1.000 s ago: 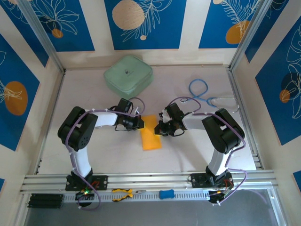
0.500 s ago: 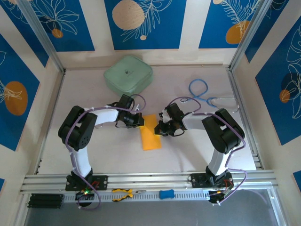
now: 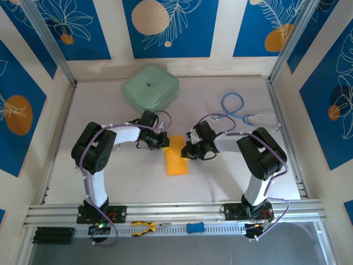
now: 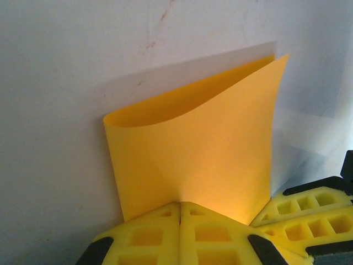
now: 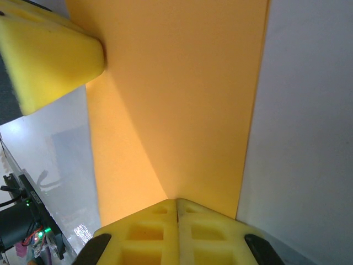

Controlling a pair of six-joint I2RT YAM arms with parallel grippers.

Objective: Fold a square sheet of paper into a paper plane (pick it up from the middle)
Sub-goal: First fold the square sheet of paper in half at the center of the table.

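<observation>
While both arms reach inward over the table, the square sheet of paper lies near its middle as a narrow orange-yellow strip running from 12 to 6 o'clock in the top view. The left gripper sits at the strip's 10 o'clock corner with its jaws pressed fully together on the paper. The right gripper grips the edge at 3 o'clock, also fully closed on the sheet.

Seen from the left wrist, the yellow fingers meet at 6 o'clock and the sheet rises out of the seam, its top layer bowed over the one beneath. From the right wrist, the closed fingers pinch the paper at 6 o'clock, and the other arm's yellow finger touches it at 10 o'clock.

A mint-green case rests at 11 o'clock from the sheet, and a blue cable loop at 2 o'clock
</observation>
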